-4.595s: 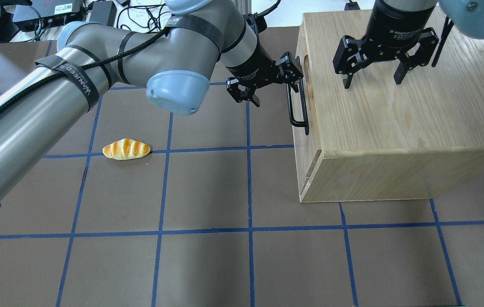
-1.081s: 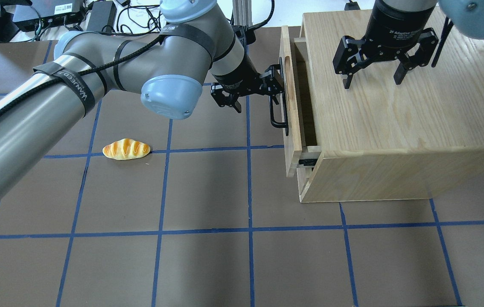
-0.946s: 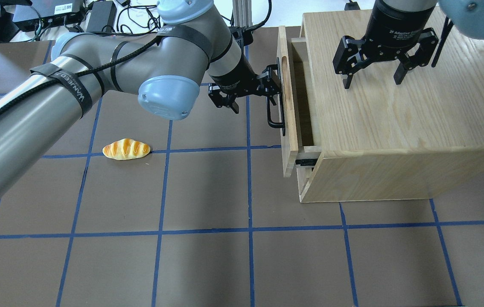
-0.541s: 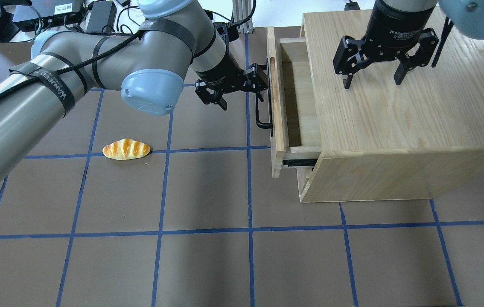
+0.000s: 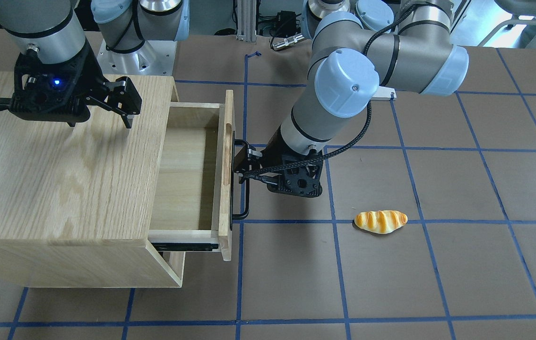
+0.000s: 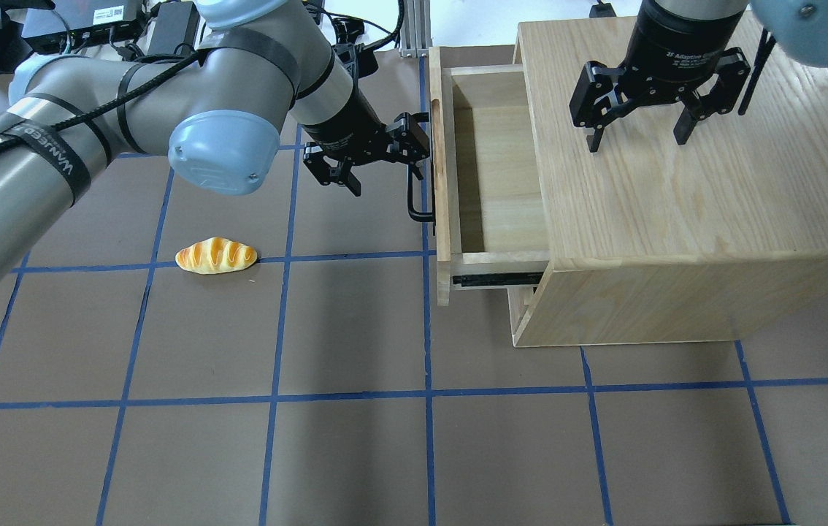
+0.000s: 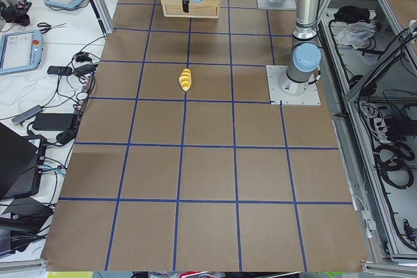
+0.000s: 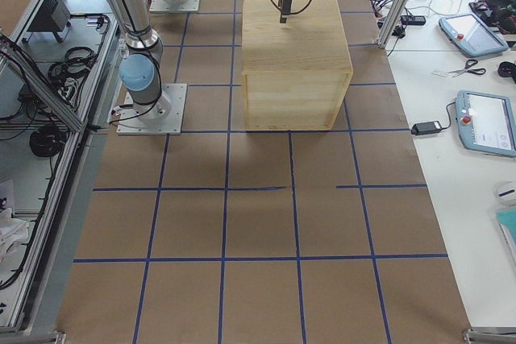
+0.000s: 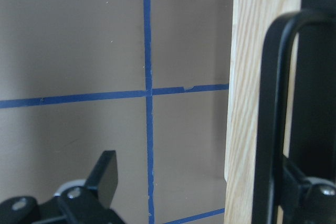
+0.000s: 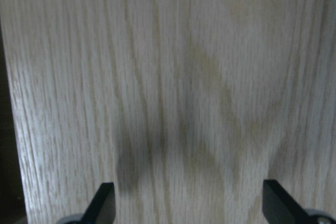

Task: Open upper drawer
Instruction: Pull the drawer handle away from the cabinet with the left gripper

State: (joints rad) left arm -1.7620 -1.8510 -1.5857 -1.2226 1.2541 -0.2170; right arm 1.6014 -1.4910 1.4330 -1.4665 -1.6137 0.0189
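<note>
my left pincer (image 6: 385, 169) is spread wide. one finger (image 9: 310, 195) sits hooked behind the black bar handle (image 6: 414, 199); the other finger (image 9: 102, 174) stands free over the tabletop (image 6: 355, 329). the upper drawer (image 6: 501, 183) projects well out of the cabinet (image 6: 677, 212), pale floor exposed, with a black slide rail (image 6: 494, 278) below its near side wall. bare tabletop lies between the drawer front and the bread roll (image 6: 216, 256), which rests well apart. my right pincer (image 6: 637, 139) is spread above the cabinet top. only the left wrist view shows the bar between my fingers. the front-facing view shows the oval slot (image 5: 227, 151). the right-end view hides the drawer.
</note>
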